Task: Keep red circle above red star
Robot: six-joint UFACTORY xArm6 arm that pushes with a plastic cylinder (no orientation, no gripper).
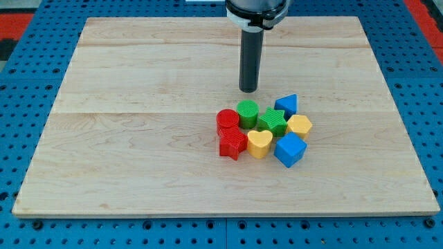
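The red circle point(228, 120) sits just above the red star point(232, 143), and the two touch. They form the left side of a tight cluster of blocks in the board's lower middle. My tip point(248, 90) stands on the board just above the cluster. It is a short gap above the green circle point(247, 112) and up and to the right of the red circle. It touches no block.
The cluster also holds a green star point(273, 122), a yellow heart point(259, 143), a yellow hexagon point(299, 126), a blue cube point(289, 149) and a blue triangle-like block point(286, 104). The wooden board point(138, 104) lies on a blue pegboard point(14, 104).
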